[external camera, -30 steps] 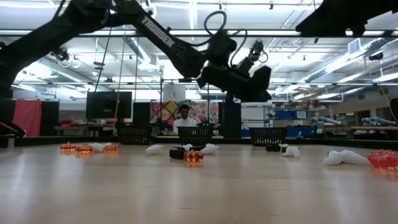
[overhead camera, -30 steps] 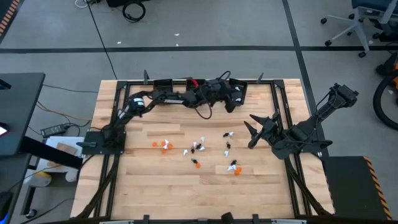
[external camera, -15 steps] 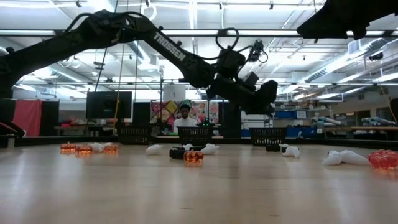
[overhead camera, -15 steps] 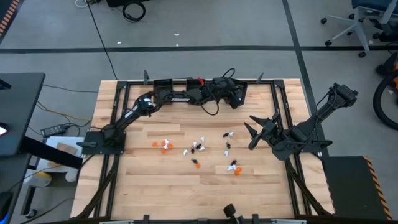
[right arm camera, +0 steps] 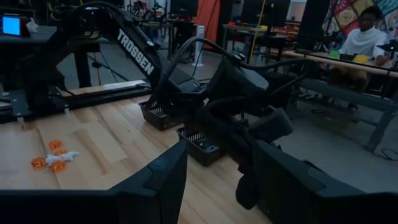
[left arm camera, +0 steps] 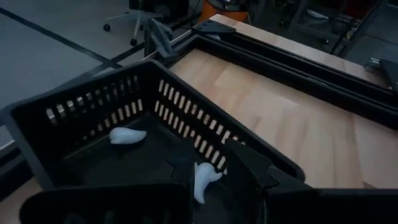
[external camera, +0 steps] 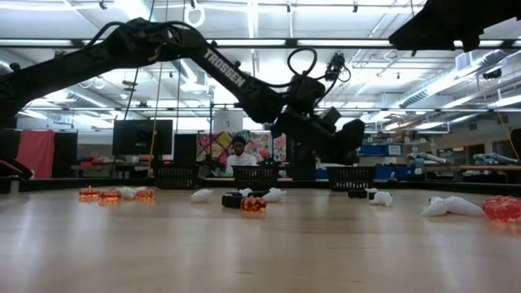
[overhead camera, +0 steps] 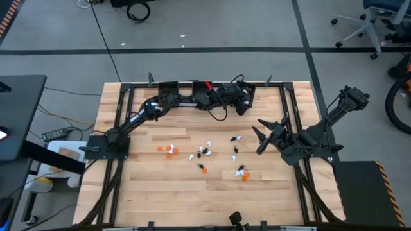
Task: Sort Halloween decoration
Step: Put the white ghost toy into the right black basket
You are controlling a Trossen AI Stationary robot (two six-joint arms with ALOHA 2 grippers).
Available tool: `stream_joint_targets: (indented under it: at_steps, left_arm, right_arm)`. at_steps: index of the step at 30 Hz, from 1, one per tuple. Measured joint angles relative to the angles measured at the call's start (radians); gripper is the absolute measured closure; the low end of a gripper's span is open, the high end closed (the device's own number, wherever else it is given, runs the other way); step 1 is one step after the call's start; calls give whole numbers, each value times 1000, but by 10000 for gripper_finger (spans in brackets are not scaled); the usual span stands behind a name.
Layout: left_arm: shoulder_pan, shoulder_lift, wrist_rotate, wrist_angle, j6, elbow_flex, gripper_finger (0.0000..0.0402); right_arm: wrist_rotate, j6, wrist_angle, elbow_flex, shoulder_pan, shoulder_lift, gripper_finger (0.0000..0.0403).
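Halloween decoration apparently scattered mid-table.

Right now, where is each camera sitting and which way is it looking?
High view: above the table, looking straight down; both arms show, left gripper over the far bins, right gripper near the trinkets.
Low view: at table-top height, looking level across; the left arm crosses above.
Left wrist view: down into a black bin holding a white trinket.
Right wrist view: across at the left arm; own fingers show.
Shared: high and low views both show the scattered trinkets.
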Motion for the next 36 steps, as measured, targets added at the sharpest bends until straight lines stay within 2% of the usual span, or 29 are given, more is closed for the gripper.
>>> stream_joint_targets:
  at_steps: [10,18,22,30,36]
  left_arm:
    - [-3,0,-1,5,22,0,326]
    - [-4,0,-1,10,22,-1,235]
    - [-7,0,-1,35,24,-1,208]
    - [-14,-2,0,17,26,-1,205]
    - [-20,-2,52,-1,141,-2,204]
  right_arm:
    - [-1,0,0,0,0,0,214]
    - [-3,0,0,0,0,0,214]
    - [-3,0,0,0,0,0,214]
    - [-4,0,10,0,0,0,214]
    - [-5,0,10,0,0,0,214]
